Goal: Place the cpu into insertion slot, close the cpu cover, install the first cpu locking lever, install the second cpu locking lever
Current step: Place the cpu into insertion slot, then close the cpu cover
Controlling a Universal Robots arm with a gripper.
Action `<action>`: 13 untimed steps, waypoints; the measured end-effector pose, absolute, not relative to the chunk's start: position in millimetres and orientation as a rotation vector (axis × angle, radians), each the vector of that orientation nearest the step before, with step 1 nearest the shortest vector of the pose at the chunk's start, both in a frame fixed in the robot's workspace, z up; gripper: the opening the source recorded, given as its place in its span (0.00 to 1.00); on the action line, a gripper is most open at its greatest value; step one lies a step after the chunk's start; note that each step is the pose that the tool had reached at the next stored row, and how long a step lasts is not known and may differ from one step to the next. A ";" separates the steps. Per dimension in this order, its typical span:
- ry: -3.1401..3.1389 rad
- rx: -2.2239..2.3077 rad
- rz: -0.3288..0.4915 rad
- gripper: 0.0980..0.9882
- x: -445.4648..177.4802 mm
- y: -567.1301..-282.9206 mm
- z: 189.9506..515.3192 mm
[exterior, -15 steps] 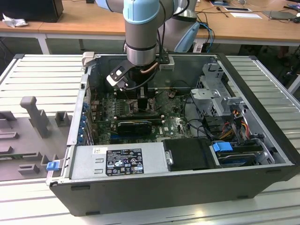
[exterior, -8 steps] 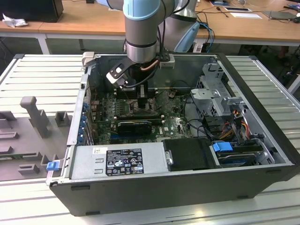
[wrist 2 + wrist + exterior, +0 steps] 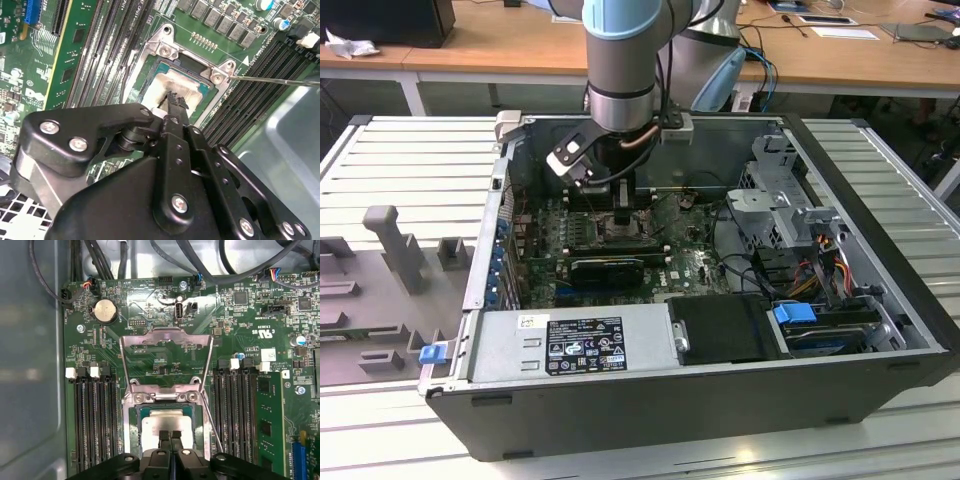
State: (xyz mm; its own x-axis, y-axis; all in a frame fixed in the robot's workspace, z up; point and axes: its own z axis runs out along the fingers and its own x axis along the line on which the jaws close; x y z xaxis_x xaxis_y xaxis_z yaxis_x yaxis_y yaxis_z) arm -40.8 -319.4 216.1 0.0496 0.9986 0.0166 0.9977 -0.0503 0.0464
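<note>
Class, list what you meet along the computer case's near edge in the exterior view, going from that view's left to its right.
blue clip → silver power supply → black box → blue latch

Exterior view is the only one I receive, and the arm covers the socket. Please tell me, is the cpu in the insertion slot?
Observer: Yes. In the first wrist view the cpu lies flat in the insertion slot.
Operator: And the cpu cover?
Observer: The cpu cover is open, folded back away from the slot.
Operator: How is the gripper?
Observer: The gripper is shut, its tips over the cpu's face. I cannot tell whether they touch it.
</note>
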 end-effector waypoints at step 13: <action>2.147 2.263 0.068 0.01 -32.4 -320.6 223.1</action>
State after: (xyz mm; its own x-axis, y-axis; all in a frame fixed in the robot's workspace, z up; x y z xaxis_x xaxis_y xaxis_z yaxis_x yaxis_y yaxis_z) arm -32.4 -320.6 223.1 0.0522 0.9985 0.0166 0.9976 -0.0529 0.0456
